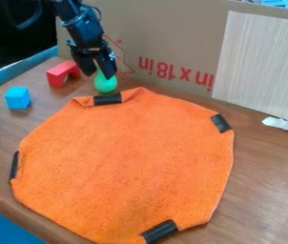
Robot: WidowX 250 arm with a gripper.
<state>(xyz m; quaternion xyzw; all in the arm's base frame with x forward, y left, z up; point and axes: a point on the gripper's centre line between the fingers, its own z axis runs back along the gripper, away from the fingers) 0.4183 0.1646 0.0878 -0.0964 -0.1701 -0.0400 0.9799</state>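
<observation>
The black gripper hangs down at the upper left, in front of the cardboard. Its fingers are apart. Directly below them, partly behind the fingertips, is a rounded green object with a narrower top; whether they touch it I cannot tell. A red arch-shaped block lies just left of the gripper. Farther left is a light blue cube. An orange cloth with black patches along its edge is spread over the middle of the table, its top edge close to the green object.
Cardboard stands along the back of the wooden table, with a pale striped panel at the right. A white strip lies at the panel's foot. Blue edging runs along the left side.
</observation>
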